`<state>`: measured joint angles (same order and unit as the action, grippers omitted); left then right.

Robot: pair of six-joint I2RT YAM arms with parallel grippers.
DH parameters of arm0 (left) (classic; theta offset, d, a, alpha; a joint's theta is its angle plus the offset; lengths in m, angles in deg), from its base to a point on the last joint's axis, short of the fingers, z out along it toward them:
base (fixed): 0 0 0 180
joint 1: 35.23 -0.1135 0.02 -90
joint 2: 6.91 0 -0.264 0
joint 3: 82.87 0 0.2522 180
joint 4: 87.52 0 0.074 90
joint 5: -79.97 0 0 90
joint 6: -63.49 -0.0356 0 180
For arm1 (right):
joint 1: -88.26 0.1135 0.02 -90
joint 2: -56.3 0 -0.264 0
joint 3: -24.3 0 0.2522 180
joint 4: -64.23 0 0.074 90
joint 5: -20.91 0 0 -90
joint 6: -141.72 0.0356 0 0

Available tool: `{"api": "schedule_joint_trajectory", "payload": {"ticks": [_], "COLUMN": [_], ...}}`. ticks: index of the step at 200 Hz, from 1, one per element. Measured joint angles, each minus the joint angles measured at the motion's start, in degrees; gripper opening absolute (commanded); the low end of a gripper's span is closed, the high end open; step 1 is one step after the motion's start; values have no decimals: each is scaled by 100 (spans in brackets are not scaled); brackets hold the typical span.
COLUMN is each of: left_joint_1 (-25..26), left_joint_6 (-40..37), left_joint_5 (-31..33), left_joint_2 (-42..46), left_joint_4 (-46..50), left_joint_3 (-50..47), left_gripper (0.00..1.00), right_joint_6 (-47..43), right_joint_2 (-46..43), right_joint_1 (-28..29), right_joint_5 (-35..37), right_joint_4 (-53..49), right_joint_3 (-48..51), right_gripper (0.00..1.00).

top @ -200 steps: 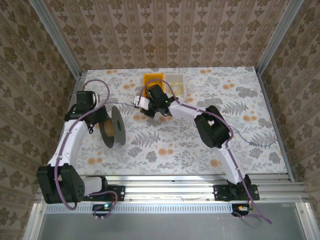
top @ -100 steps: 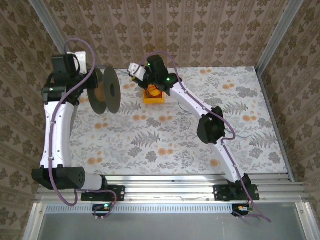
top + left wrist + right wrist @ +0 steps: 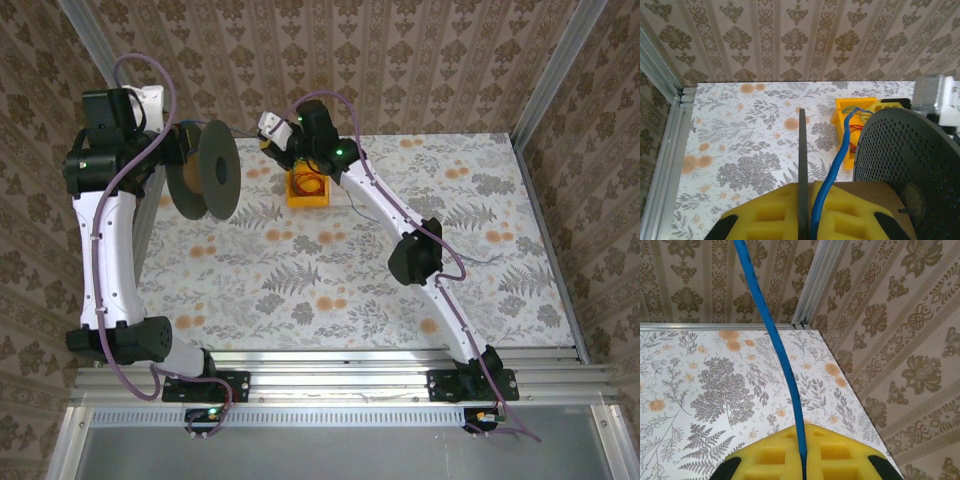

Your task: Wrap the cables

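Blue cable (image 3: 775, 335), maybe taut, off spool (image 3: 205, 172) in raised left tool (image 3: 804, 220)

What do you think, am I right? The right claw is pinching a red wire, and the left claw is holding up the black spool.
Almost. The wire pinched in the right claw is blue, not red. The right wrist view shows it running up from between the claw's fingers. The left claw is indeed holding up the black spool.

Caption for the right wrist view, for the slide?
Right pincer shut on a thin blue cable that runs upward out of frame over the floral-patterned table.
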<state>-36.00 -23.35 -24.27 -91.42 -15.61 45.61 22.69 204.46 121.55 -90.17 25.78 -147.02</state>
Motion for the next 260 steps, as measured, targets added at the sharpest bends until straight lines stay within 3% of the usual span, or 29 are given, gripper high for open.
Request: {"api": "schedule_joint_trajectory", "payload": {"ticks": [72,103,129,187,199,234,260], "left_joint_1": [-197,-238,-249,-313,-313,-315,-426], "left_joint_6": [7,68,177,420,466,632,730], "left_joint_5": [-1130,-1285,-1233,-708,-640,-490,-258], "left_joint_2": [13,13,13,26,26,31,114], "left_joint_4": [-243,-413,-522,-1237,-1311,-1543,-2068], "left_joint_3": [-372,-645,-811,-1421,-1506,-1576,-1526], "left_gripper": [0,0,0,0,0,0,0], "right_joint_6": [522,520,520,529,549,719,850], "right_joint_2": [46,-90,-313,-402,-494,-922,-1010], "right_joint_1": [-70,-63,35,92,129,240,144], "right_joint_5": [94,0,-85,-50,-55,-72,33], "right_joint_4": [-96,76,267,269,293,529,474], "right_joint_3": [72,776,1449,1827,2072,2988,3528], "right_gripper": [0,0,0,0,9,12,20]}}
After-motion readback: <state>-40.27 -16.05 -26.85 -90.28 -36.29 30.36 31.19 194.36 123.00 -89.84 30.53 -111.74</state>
